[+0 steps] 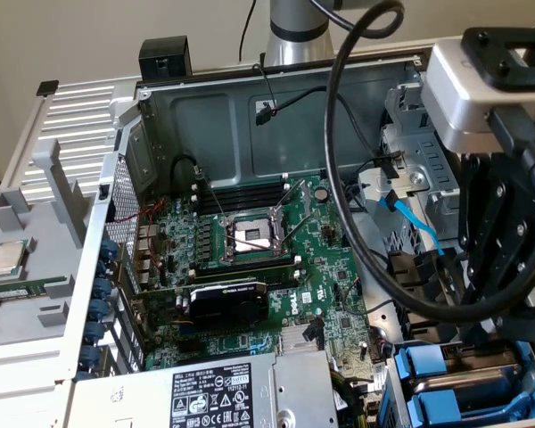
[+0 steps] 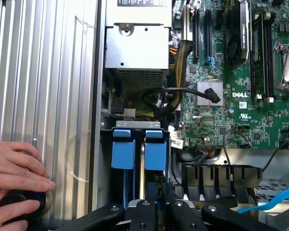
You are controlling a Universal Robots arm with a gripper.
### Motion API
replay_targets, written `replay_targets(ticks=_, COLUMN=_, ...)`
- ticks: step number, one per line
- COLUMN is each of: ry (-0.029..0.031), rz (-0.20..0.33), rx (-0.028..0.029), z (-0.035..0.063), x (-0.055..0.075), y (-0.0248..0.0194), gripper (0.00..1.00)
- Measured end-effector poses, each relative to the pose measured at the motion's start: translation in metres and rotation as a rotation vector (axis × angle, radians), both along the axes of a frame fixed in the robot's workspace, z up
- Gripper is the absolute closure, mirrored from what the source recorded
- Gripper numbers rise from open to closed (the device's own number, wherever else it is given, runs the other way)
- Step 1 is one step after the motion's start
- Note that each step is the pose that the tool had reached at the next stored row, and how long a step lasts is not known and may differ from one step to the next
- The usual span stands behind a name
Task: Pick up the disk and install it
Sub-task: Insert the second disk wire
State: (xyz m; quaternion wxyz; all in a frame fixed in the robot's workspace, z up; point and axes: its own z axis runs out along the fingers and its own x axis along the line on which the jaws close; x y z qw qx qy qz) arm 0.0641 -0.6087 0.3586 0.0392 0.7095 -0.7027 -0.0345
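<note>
A: While the gripper (image 1: 504,267) hangs at the exterior view's right, over the drive bay (image 1: 464,379), what worries you?

B: That thick black cable (image 1: 357,178) looping off the wrist — it sags over the motherboard (image 1: 250,267) and could snag the open CPU socket (image 1: 251,236) or its raised levers. The blue SATA cable (image 1: 415,218) lies just beside the arm too. I can't make out the fingers from this side.

A: And the disk?

B: Two blue plastic carriers (image 1: 446,383) sit in the bay at the near right corner; I judge the disk is one of them. Its grey body is hidden.

A: On to the wrist view.

B: Both blue carrier tabs (image 2: 139,151) stand side by side in the black bay (image 2: 108,168), the gripper (image 2: 159,211) right above them. Its black jaws stand narrow, nearly together, and I see nothing between them — a drive may be seated already, though I can't confirm it.

A: Other hazards?

B: A person's hand (image 2: 17,168) rests on a black knob (image 2: 19,207) on the ribbed metal case panel (image 2: 43,72), near the arm. Stiff cable bundles (image 2: 168,98) by the perforated steel power supply (image 2: 137,53) crowd the bay.
</note>
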Motion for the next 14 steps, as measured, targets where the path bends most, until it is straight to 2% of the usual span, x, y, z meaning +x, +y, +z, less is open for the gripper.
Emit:
replay_targets(ticks=4, ry=0.0000, rz=0.000, rx=-0.0046, z=-0.0004, x=0.0002, y=0.0023, gripper=0.84)
replay_targets(ticks=9, ry=0.0000, rz=-0.006, rx=-0.0050, z=-0.0009, x=0.0001, y=0.0024, gripper=0.84)
replay_targets(ticks=14, ry=0.0001, rz=-0.035, rx=-0.0049, z=-0.0016, x=0.0000, y=0.0026, gripper=0.84)
